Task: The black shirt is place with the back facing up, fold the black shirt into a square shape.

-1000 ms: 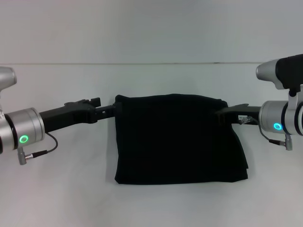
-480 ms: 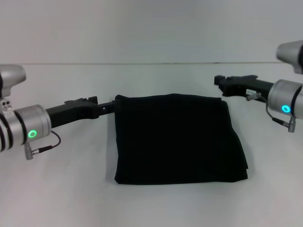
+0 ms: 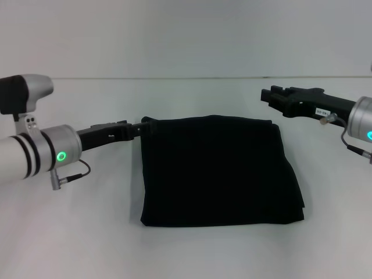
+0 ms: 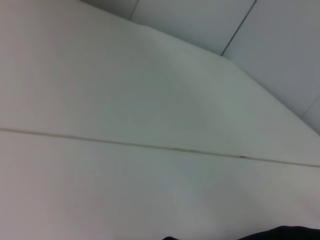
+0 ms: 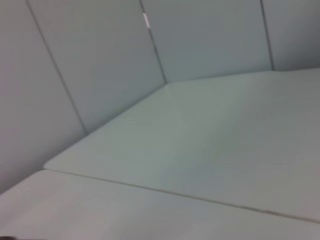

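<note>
We find the plain black soft fabric shirt [image 3: 218, 171] lying flat on the white table [image 3: 70, 244], folded into a near-square block. The left tool [image 3: 145, 127] sits at the shirt's far left corner; we cannot tell whether it grips the cloth. The right tool [image 3: 267, 96] hangs clear beyond the shirt's far right corner, holding nothing, its finger state unreadable. We judge folding essentially complete; next comes the left tool's move at the corner.

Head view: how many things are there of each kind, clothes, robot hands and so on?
Black shirt, folded: 1
Robot hands: 2, the left hand at the shirt's far left corner, the right hand lifted clear beyond its far right corner
White table: 1
Total: 4
</note>
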You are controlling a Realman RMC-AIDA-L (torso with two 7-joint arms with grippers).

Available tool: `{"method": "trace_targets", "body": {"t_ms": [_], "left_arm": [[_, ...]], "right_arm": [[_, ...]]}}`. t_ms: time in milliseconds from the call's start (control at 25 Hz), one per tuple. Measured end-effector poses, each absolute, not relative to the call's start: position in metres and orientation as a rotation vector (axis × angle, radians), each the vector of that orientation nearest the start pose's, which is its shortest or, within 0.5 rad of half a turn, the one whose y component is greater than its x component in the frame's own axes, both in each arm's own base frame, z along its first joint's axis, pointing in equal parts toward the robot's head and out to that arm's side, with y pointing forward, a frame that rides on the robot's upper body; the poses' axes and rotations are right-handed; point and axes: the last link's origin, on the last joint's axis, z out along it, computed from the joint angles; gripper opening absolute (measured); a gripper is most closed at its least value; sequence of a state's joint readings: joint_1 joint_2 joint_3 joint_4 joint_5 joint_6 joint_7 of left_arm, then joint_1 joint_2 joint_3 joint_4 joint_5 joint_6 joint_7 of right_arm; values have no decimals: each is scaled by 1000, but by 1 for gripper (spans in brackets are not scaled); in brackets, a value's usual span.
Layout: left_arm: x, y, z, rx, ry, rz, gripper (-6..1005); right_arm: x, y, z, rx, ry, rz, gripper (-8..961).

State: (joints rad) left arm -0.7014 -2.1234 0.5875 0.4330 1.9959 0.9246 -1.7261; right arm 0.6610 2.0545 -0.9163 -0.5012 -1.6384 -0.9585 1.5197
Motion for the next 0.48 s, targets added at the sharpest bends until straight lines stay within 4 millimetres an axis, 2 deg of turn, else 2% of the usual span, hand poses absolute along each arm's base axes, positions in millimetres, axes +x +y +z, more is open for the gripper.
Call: {"method": "trace_targets", "body": {"t_ms": [280, 480], "left_arm": [[-270, 411, -51, -2109, -1323, -562, 947], [-264, 412, -57, -2122, -1328, -569, 945]], "right_arm": [[248, 409, -3, -2332, 878, 716, 282], [248, 409, -3, -2339, 871, 707, 526]]}}
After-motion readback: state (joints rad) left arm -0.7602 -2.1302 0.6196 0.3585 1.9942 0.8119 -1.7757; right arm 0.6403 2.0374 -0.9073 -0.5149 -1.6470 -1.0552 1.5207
